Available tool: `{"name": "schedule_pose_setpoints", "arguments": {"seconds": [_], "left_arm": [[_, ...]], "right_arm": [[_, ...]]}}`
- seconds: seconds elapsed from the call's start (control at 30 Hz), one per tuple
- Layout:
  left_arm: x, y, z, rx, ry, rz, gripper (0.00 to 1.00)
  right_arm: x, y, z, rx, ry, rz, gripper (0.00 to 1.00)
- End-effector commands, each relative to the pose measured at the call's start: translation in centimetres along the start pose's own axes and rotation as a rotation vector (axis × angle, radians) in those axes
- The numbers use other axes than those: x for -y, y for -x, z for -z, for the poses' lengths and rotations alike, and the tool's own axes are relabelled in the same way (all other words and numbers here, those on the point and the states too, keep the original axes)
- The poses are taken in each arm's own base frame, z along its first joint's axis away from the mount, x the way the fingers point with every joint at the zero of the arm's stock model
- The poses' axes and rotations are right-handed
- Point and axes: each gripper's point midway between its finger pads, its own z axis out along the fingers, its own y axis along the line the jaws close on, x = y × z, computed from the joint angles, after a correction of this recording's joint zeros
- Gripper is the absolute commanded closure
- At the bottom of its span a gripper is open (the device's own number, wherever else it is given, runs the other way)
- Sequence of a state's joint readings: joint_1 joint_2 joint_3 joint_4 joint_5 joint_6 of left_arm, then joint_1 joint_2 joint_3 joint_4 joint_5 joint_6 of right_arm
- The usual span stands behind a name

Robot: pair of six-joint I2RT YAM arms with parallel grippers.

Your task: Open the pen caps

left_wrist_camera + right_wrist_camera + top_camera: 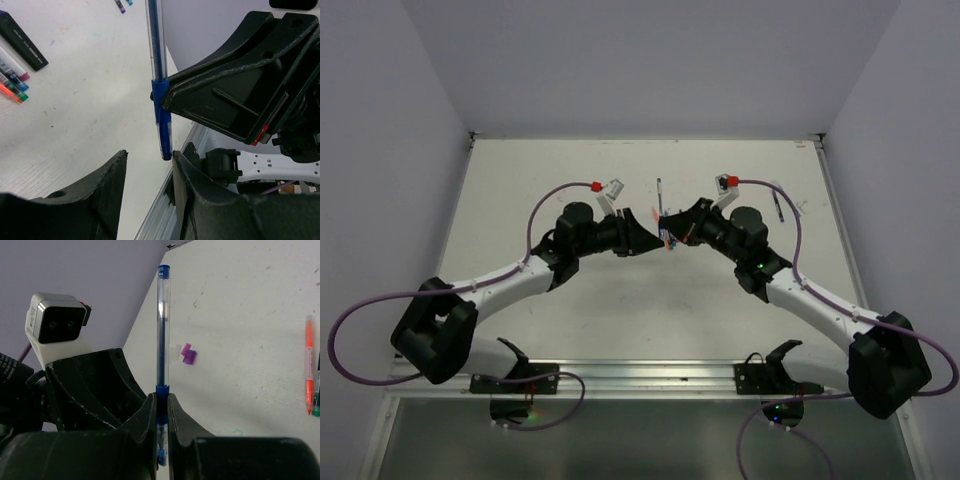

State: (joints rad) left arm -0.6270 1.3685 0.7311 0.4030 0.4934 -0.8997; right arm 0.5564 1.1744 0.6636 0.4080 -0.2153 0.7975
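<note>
The right gripper [161,399] is clamped tight on a blue pen [162,330], its 2 fingers pressed flat against the lower part of the pen with no gap showing. The clear barrel with its blue ink tube stands straight up out of the fingertips, away from the wrist. A blue collar sits just at the fingertips, and the left wrist view shows this as the solid blue pen cap [161,106], held against the right gripper's black finger. Below the cap a short pale-and-blue end sticks out toward the left gripper [148,153]. That gripper is partly open and has hold of nothing. The pen's free end hangs just at the tip of 1 of its fingers [192,185], the one on the right of that view, and whether they touch I cannot tell. From above, the 2 grippers meet nose to nose over the middle of the table [620,330]. Beyond the right gripper's fingertips a stubby purple piece [189,354] lies on the table, and well off to its right lies an orange pen [309,367]. Off to the left of the left gripper lies a dark marker [22,39], with a few thin coloured pens [12,85] lying close together near it.
</note>
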Motion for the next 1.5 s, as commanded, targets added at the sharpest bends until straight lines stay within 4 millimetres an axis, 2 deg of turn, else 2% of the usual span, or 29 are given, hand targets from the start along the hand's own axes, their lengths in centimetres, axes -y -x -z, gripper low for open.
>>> {"name": "schedule_pose_setpoints", "arguments": {"seconds": [0.0, 0.3, 0.5, 0.7, 0.77, 0.8, 0.93, 1.0, 1.33, 1.43, 1.47], "left_arm": [[2.3, 2.1, -0.7, 0.062, -0.063, -0.041, 0.56], [2.8, 2.5, -1.3, 0.064, -0.075, -0.040, 0.59], [3.1, 2.4, -1.7, 0.051, -0.085, -0.038, 0.66], [2.7, 1.9, -1.7, 0.034, -0.074, -0.029, 0.77], [2.8, 1.7, -1.7, 0.026, -0.083, -0.033, 0.89], [2.9, 1.6, -1.6, 0.019, -0.090, -0.040, 1.00], [3.1, 1.2, -1.4, -0.005, -0.097, -0.066, 1.00], [3.0, 1.0, -1.4, -0.017, -0.096, -0.082, 1.00], [3.1, 0.5, -0.9, -0.053, -0.102, -0.146, 1.00], [3.0, 0.1, -0.7, -0.062, -0.103, -0.149, 1.00], [2.9, 0.1, -0.7, -0.065, -0.101, -0.152, 1.00]], "right_arm": [[-1.4, 1.4, 0.3, 0.060, 0.029, -0.005, 1.00], [-1.5, 1.2, 0.4, 0.057, 0.026, -0.007, 1.00], [-1.5, 1.2, 0.5, 0.062, 0.022, -0.005, 1.00], [-1.8, 1.7, 0.6, 0.074, 0.021, 0.003, 1.00], [-1.8, 1.7, 0.7, 0.073, 0.023, 0.002, 1.00], [-1.9, 1.7, 0.6, 0.075, 0.024, 0.007, 1.00], [-1.9, 1.6, 0.7, 0.058, 0.029, 0.037, 0.99], [-2.2, 1.4, 0.7, 0.037, 0.032, 0.050, 0.89], [-2.2, 0.7, 0.2, -0.015, 0.036, 0.067, 0.82], [-2.1, 0.6, 0.1, -0.017, 0.036, 0.064, 0.84], [-2.0, 0.6, 0.0, -0.015, 0.030, 0.063, 1.00]]}}
